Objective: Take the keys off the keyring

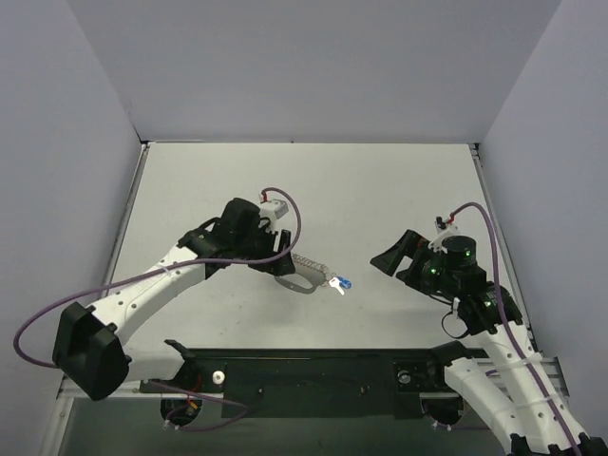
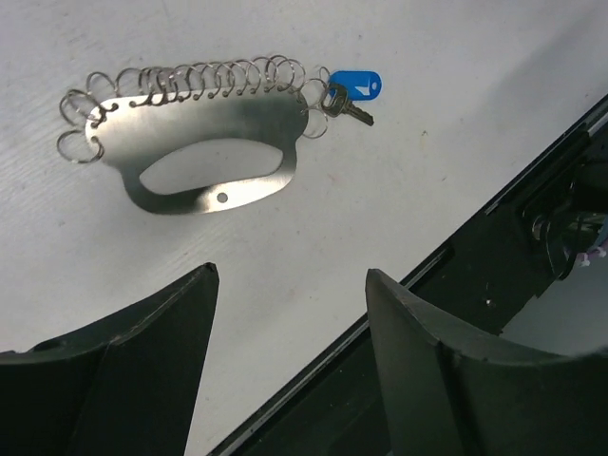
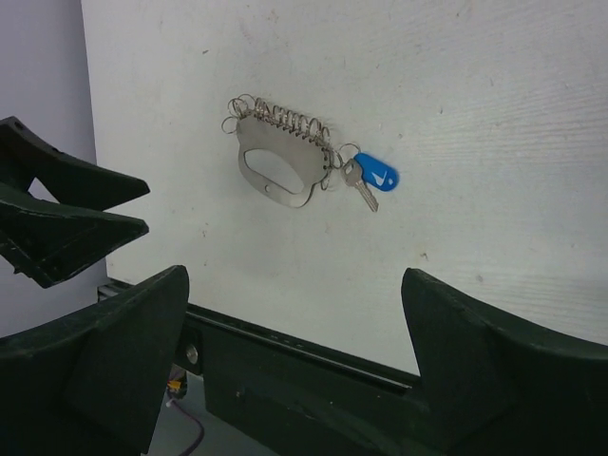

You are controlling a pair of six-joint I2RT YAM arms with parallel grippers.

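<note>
The keyring (image 1: 302,276) is a flat silver loop with a coiled chain along its edge, lying on the white table near the front. It also shows in the left wrist view (image 2: 228,133) and the right wrist view (image 3: 280,157). A small silver key with a blue tag (image 1: 344,283) hangs on the coil's right end, also seen in the left wrist view (image 2: 353,90) and the right wrist view (image 3: 372,180). My left gripper (image 2: 292,274) is open and empty, hovering just short of the keyring. My right gripper (image 3: 294,276) is open and empty, well to the right of the key (image 1: 388,258).
A black rail (image 1: 313,366) runs along the table's near edge, in front of the keyring. Grey walls (image 1: 57,142) enclose the table on the left, back and right. The left gripper's fingers (image 3: 66,209) show at the left of the right wrist view.
</note>
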